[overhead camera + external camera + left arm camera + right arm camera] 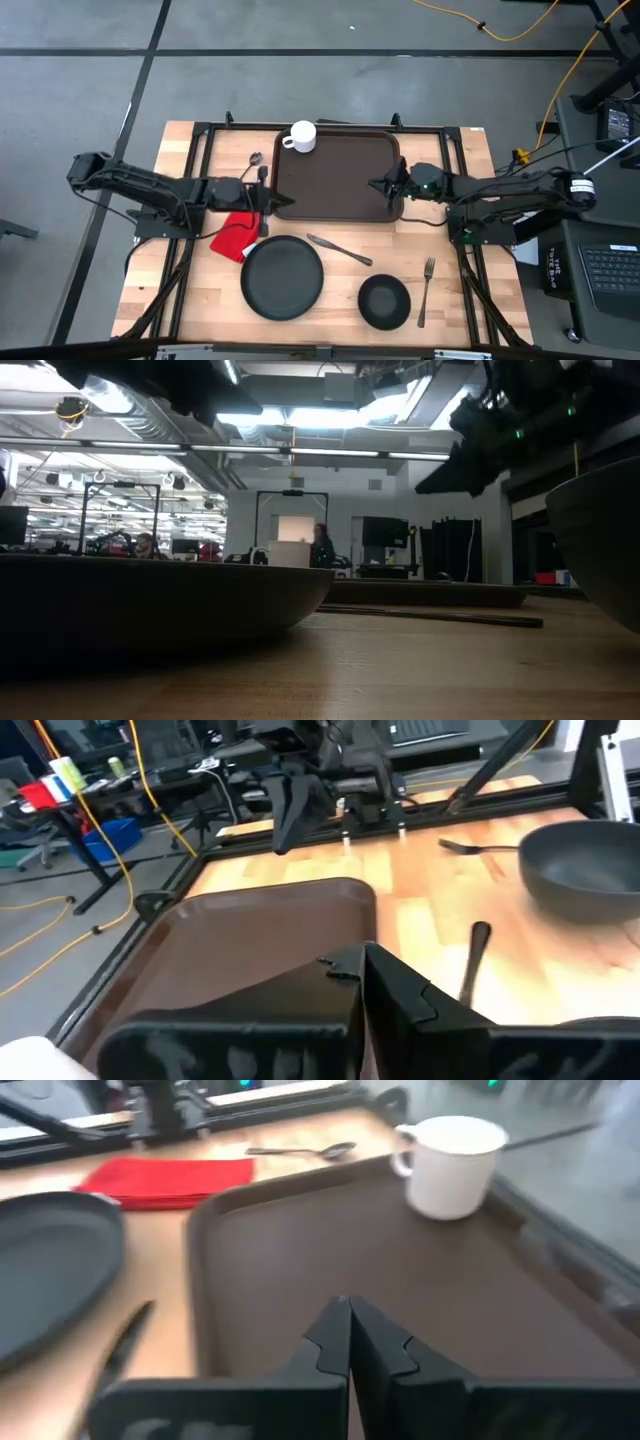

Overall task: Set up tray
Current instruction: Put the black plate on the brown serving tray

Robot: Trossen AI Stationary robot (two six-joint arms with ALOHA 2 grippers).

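Note:
The dark brown tray point(340, 175) lies flat on the table's far middle. A white mug point(303, 136) stands upright on its far left corner. My left gripper point(272, 200) is shut and hovers at the tray's near left corner, its fingertips point(362, 955) over the rim. My right gripper point(378, 185) is shut too and hangs over the tray's right edge, pointing across the tray point(400, 1270) toward the mug point(450, 1165). In the low view it point(470, 460) sits well above the tabletop. Neither gripper has anything between its fingers.
A red folded napkin point(235, 237) and a spoon point(257, 165) lie left of the tray. Near the front edge are a black plate point(282, 278), a knife point(340, 249), a black bowl point(384, 302) and a fork point(427, 290).

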